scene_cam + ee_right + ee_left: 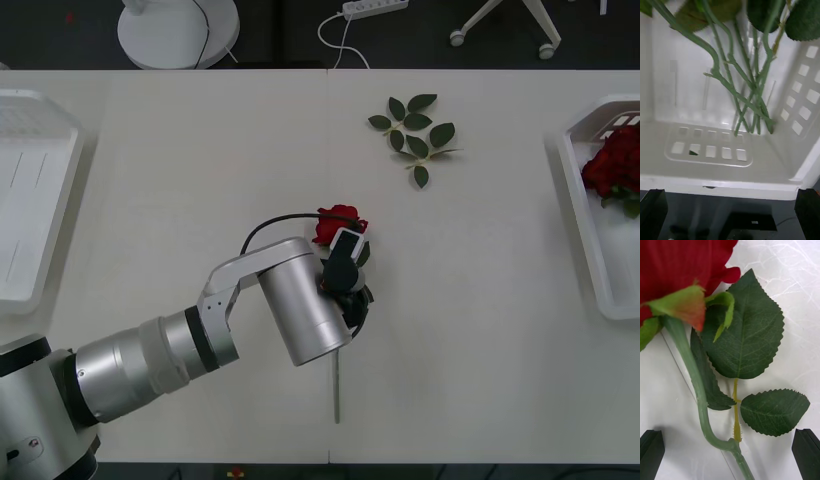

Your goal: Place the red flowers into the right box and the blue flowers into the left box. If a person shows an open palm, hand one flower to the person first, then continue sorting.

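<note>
Our left arm reaches from the near left corner of the table to its middle, and our left gripper hangs over the one red rose that lies loose on the table, bloom away from us and stem running back toward us. From the left wrist, the black fingers stand spread at the two corners with the stem and its leaves between them, so we judge the pincer released and not yet closed on anything.

At the far left, the left box shows a bare ribbed floor; we see no flower in it, and no blue flower on the table.

Right of centre, a flowerless leaf sprig lies well apart from the rose, toward the far edge.

At the far right, the right box already holds red blooms. From the right wrist, several green stems lie crossed inside that tray, and the right gripper hovers at its rim, fingers spread and empty.

We judge the red sorting mostly done, with one rose left to pick up and carry right.
</note>
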{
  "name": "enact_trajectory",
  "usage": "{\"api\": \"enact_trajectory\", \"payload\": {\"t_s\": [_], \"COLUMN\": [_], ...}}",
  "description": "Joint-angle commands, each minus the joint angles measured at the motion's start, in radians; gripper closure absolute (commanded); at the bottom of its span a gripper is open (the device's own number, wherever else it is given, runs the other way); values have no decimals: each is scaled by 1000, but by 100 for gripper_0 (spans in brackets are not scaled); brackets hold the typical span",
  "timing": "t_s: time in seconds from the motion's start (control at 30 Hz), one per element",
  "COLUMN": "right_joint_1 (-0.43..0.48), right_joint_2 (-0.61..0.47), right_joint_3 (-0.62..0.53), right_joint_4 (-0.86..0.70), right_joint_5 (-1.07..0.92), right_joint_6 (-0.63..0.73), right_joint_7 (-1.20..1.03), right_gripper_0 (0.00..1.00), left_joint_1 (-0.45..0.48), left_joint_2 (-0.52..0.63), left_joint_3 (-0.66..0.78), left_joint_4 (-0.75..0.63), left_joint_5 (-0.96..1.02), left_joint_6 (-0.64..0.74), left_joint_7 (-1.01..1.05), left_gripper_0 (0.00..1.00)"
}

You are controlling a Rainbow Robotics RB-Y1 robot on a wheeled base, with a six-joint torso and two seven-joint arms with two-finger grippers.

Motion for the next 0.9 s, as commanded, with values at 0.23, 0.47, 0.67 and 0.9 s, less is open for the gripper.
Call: {"api": "enact_trajectory", "payload": {"t_s": [0.23,0.47,0.67,0.9], "right_joint_1": [-30,-30,-30,-30], "right_joint_2": [-59,-56,-39,-39], "right_joint_3": [-63,1,26,69], "right_joint_4": [-275,-353,-355,-430], "right_joint_5": [-310,-526,-590,-594], "right_joint_6": [142,70,29,10], "right_joint_7": [-132,-142,-116,-73], "right_gripper_0": [0,0,0,0], "left_joint_1": [-20,-20,-19,-20], "left_joint_2": [-25,-25,-24,-13], "left_joint_3": [-34,-49,-49,-48], "left_joint_4": [51,59,59,57], "left_joint_5": [-23,-53,-56,-72], "left_joint_6": [-15,-15,-13,-15], "left_joint_7": [-95,-109,-104,-101], "left_gripper_0": [35,84,100,100]}}
